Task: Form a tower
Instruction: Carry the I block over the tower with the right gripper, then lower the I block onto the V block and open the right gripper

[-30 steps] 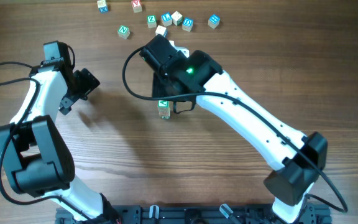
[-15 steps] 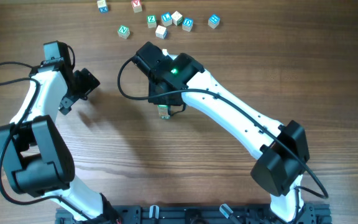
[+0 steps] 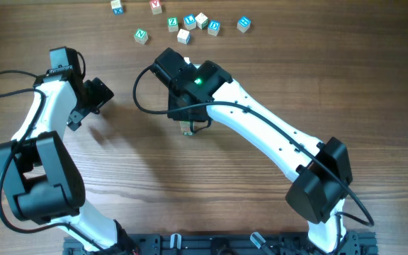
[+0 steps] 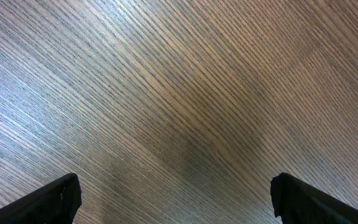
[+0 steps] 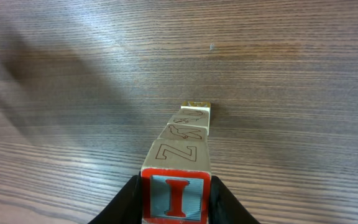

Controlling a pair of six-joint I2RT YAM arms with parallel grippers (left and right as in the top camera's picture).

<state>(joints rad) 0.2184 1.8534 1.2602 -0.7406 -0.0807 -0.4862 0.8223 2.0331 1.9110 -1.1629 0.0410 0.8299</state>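
1 bench (image 3: 154, 191) is seen. 2 robot arms are counted on it: 1 left arm (image 3: 48, 106) and 1 right arm (image 3: 261, 134). 9 loose letter cubes (image 3: 141, 35) are counted along the far edge. 1 tower (image 5: 178, 155) is seen; 4 stacked levels can be made out in the right wrist view, though the lowest is too small to be sure of.

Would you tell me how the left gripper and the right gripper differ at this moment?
The left gripper stands wide open; the right gripper is closed on the red-I cube atop the tower. The left gripper hangs over bare table, away from the cubes; the right gripper is at the tower. Both point down at the wood.
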